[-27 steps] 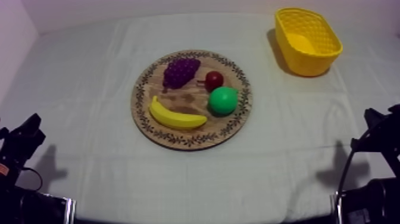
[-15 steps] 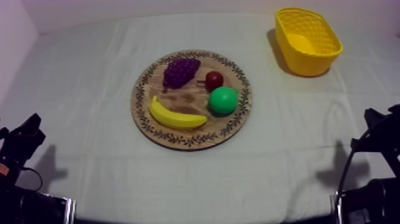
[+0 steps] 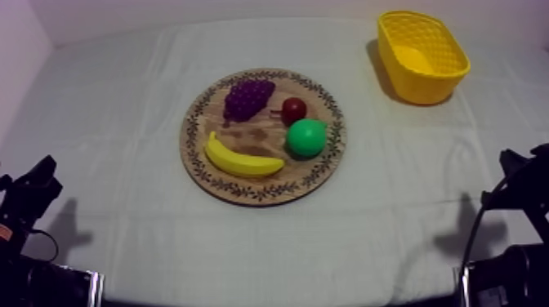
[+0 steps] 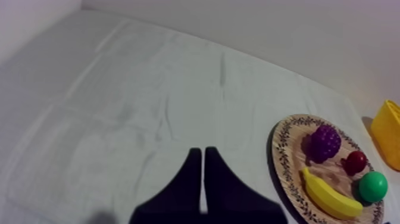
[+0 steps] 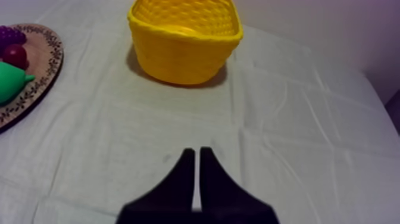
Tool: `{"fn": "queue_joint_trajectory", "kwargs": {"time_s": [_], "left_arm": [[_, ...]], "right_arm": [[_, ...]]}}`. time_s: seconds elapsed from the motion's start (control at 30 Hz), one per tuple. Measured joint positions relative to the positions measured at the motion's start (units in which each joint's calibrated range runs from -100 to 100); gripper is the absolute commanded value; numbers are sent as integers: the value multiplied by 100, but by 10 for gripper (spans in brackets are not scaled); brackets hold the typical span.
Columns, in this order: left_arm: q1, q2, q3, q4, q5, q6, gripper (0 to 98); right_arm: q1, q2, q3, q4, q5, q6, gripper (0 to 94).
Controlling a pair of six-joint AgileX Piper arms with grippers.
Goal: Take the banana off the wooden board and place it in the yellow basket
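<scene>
Banana on the wooden board, just beside the pear, yellow basket well apart; left gripper and right gripper with fingers pressed together; a wide grab could knock the pear

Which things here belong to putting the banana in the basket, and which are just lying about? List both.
For the job: yellow toy banana; round wooden board with patterned rim; yellow woven basket.

Just lying about: purple bunch of toy grapes; small red fruit; green toy pear.
</scene>
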Motion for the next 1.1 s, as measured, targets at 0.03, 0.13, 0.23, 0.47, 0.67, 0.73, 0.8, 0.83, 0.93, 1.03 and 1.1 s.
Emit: {"fn": "queue_joint_trajectory", "kwargs": {"time_s": [0.03,0.13,0.23,0.47,0.67,0.73,0.8,0.83,0.93,1.03,1.1], "left_arm": [[0,0,0,0,0,0,1],[0,0,0,0,0,0,1],[0,0,0,0,0,0,1],[0,0,0,0,0,0,1],[0,0,0,0,0,0,1],[0,0,0,0,0,0,1],[0,0,0,0,0,0,1],[0,0,0,0,0,0,1],[0,0,0,0,0,0,1],[0,0,0,0,0,0,1],[0,0,0,0,0,0,1]], "right_arm": [[-11,0,6,5,-11,-18,35],[-106,32,-129,65,173,-132,37],[-210,283,-443,-88,86,-78,35],[-745,1886,-2071,-186,67,255,38],[-1305,3678,-3922,-362,431,414,41],[-1522,4212,-4579,-342,582,396,41],[-1762,4780,-5203,-283,681,336,42],[-1864,4996,-5442,-244,735,314,42],[-2252,5733,-6212,-72,995,208,43],[-2697,6445,-6854,117,1183,58,44],[-2990,6870,-7221,248,1256,-24,45]]}}
